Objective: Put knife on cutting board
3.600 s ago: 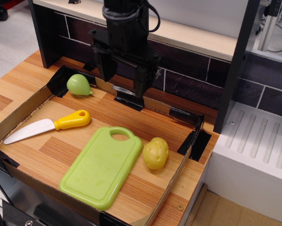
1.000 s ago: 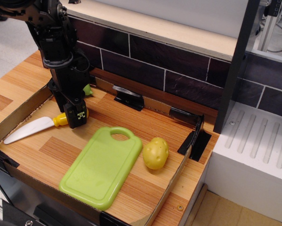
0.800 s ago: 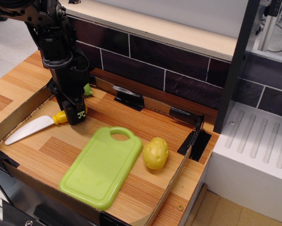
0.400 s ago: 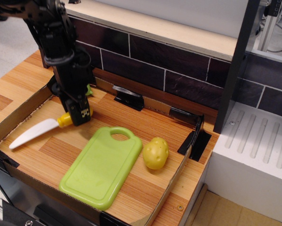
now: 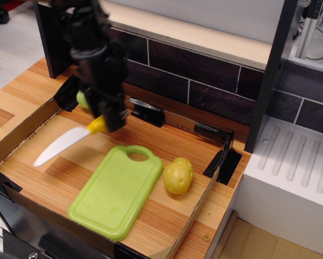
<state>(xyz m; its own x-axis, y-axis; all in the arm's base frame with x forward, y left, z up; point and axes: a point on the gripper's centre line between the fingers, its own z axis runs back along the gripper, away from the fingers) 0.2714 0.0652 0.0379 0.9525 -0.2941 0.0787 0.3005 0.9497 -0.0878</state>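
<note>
Knife [image 5: 69, 141] now lifted off the surface, carried right toward the board [image 5: 116, 191]; earlier it lay flat at left. My jaws pinch its yellow handle. Handle mostly hidden behind my gripper [image 5: 111, 121]; blade blurred. Board lies bare.

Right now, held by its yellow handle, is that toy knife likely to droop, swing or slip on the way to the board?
The knife looks like stiff, light plastic: its white blade sticks out straight from the tool, so drooping seems unlikely. Gripped only at the handle end, it might pivot. The smooth handle could slip before reaching the cutting board.
</note>
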